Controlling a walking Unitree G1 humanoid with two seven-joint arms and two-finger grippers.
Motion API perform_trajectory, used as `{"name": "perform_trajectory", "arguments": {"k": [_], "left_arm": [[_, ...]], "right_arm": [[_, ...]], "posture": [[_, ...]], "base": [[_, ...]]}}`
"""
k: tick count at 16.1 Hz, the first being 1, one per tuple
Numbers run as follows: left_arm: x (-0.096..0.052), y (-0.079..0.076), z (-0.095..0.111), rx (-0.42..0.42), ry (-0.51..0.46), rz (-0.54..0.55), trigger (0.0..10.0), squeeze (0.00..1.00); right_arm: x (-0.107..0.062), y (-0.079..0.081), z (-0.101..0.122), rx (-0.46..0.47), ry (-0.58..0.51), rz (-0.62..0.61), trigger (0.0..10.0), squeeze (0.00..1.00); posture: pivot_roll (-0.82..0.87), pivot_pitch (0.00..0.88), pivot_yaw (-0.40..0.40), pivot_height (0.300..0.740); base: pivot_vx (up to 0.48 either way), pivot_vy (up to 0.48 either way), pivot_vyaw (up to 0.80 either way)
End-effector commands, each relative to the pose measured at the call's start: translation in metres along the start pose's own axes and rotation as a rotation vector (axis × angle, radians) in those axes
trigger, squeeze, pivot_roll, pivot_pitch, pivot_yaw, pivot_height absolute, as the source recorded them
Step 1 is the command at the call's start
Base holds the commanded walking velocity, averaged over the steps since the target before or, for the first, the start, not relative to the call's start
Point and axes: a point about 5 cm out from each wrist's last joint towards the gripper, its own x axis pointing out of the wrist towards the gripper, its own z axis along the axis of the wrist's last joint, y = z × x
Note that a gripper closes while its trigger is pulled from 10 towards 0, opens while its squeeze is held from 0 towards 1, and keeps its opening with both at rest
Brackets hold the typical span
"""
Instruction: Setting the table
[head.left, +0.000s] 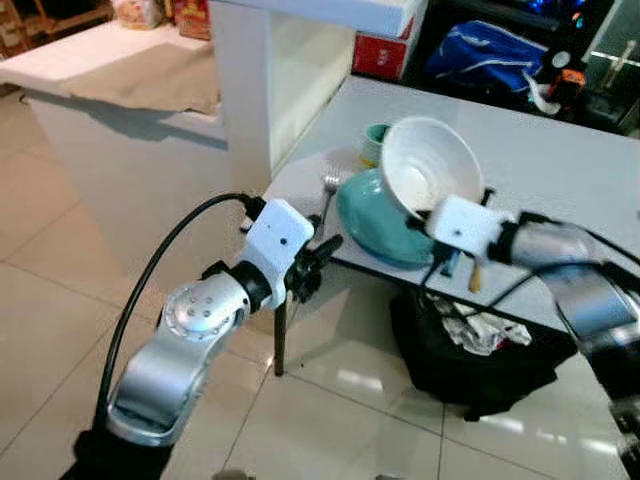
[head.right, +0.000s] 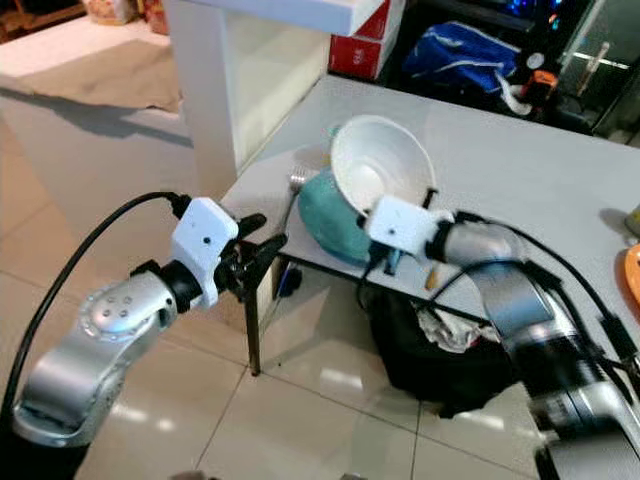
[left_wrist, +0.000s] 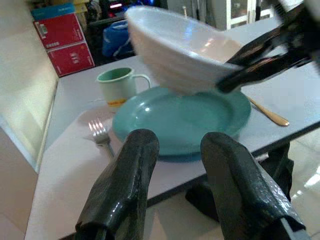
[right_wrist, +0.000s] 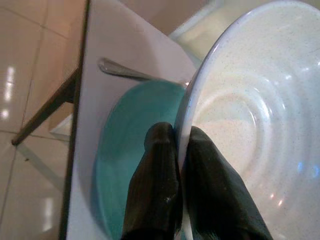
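A white bowl (head.left: 430, 170) hangs tilted above a teal plate (head.left: 375, 225) near the left end of the white table (head.left: 560, 160). My right gripper (right_wrist: 179, 135) is shut on the bowl's rim, one finger inside and one outside. Behind the plate stands a pale green mug (left_wrist: 116, 82). A fork (left_wrist: 100, 135) lies left of the plate, and a gold utensil (left_wrist: 270, 115) lies to its right. My left gripper (left_wrist: 177, 145) is open and holds nothing. It hovers off the table's near left corner, pointing at the plate.
A black bag (head.left: 480, 360) sits on the tiled floor under the table. A white pillar and counter (head.left: 260, 80) stand close on the left. A red box (head.left: 385, 55) and a blue bag (head.left: 480, 55) are behind the table. An orange item (head.right: 632, 270) lies at the table's right edge.
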Motion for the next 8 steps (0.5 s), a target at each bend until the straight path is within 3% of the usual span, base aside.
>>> {"name": "perform_trajectory", "arguments": {"k": [1, 4, 8], "left_arm": [[0.001, -0.005, 0.005, 0.002, -0.008, -0.042, 10.0, 0.0], [-0.001, -0.006, 0.008, 0.005, -0.002, -0.067, 10.0, 0.0], [-0.005, -0.005, 0.009, 0.003, 0.005, -0.06, 10.0, 0.0]], "right_arm": [[0.003, -0.006, 0.0, -0.024, -0.002, 0.003, 10.0, 0.0], [0.023, -0.021, -0.01, -0.042, 0.07, 0.049, 10.0, 0.0], [0.03, -0.028, -0.019, -0.059, 0.147, 0.091, 10.0, 0.0]], "posture": [[0.03, 0.037, -0.06, 0.74], [0.04, 0.041, -0.066, 0.74], [0.06, 0.049, -0.084, 0.74]], "base": [[0.0, 0.0, 0.0], [0.0, 0.0, 0.0], [0.0, 0.0, 0.0]]}}
